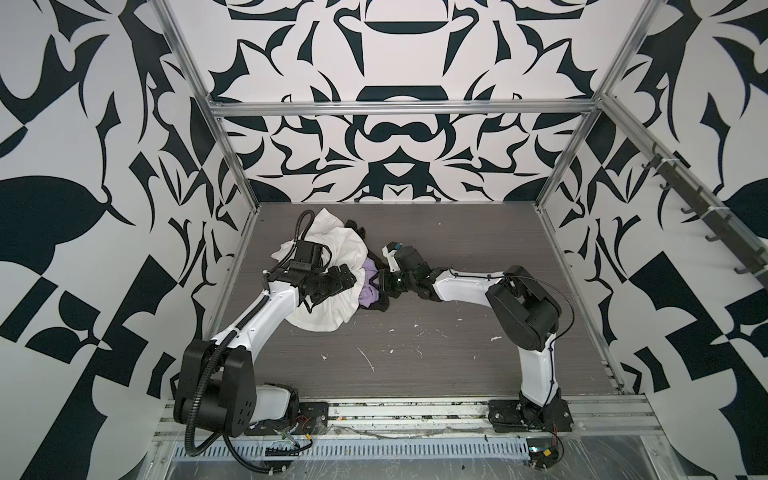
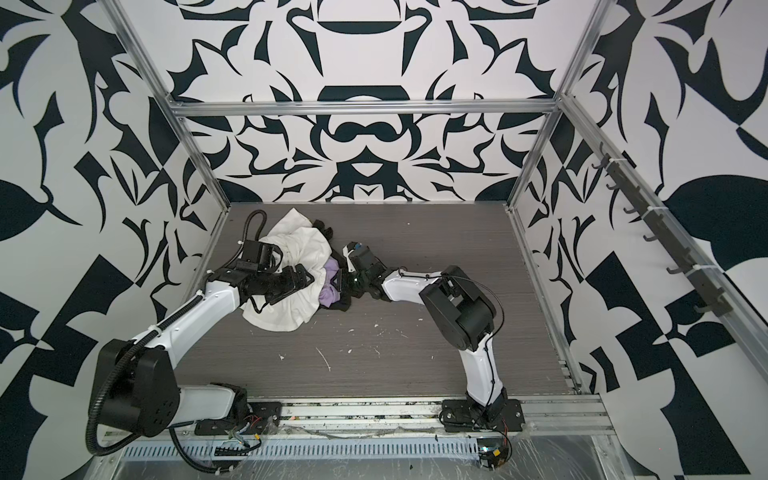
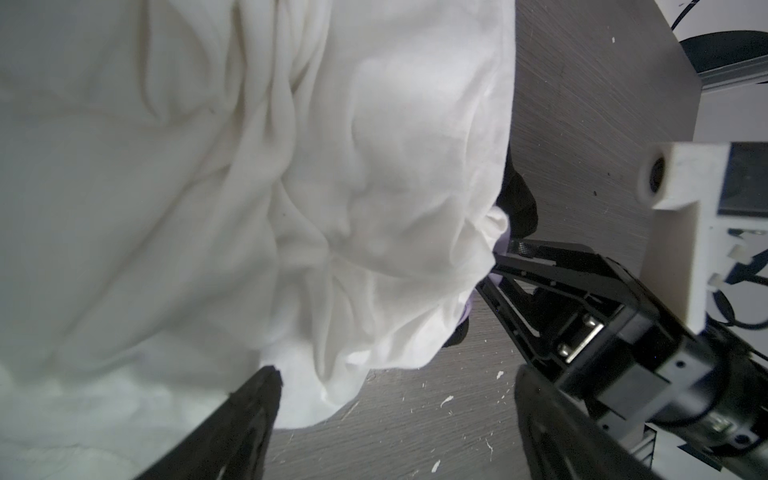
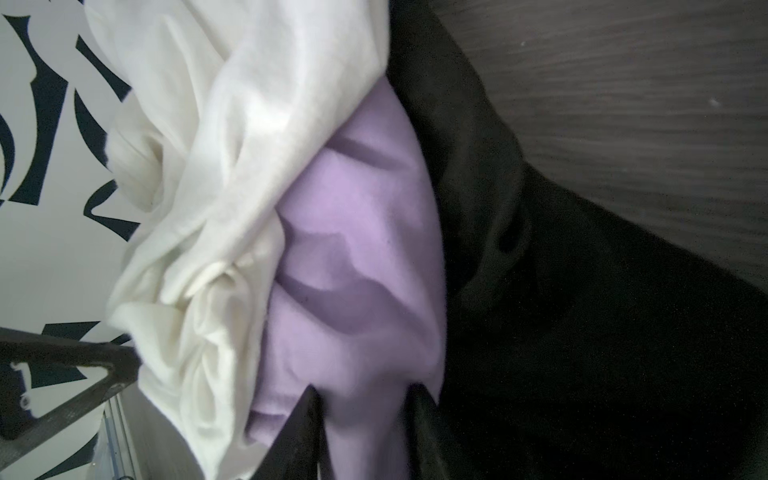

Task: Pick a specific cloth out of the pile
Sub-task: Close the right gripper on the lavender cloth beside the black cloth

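Note:
The pile lies at the back left of the table: a large white cloth (image 1: 328, 309) (image 2: 286, 313), a black cloth (image 1: 379, 308) (image 4: 582, 332), and between them the lavender cloth (image 1: 368, 297) (image 2: 328, 293) (image 4: 357, 249). My right gripper (image 1: 381, 281) (image 2: 343, 284) (image 4: 365, 401) reaches in from the right, and both fingers press a bunched fold of the lavender cloth. My left gripper (image 1: 352, 277) (image 3: 395, 382) hovers open over the white cloth's (image 3: 291, 208) edge with nothing between its fingers. Most of the lavender cloth is hidden under the white one.
The grey wood-grain table (image 1: 457, 257) carries small white specks near the front. Metal frame posts and patterned walls enclose it on three sides. A rail with black hooks (image 1: 706, 216) runs along the right wall. Both arm bases stand on the front rail (image 1: 415, 411).

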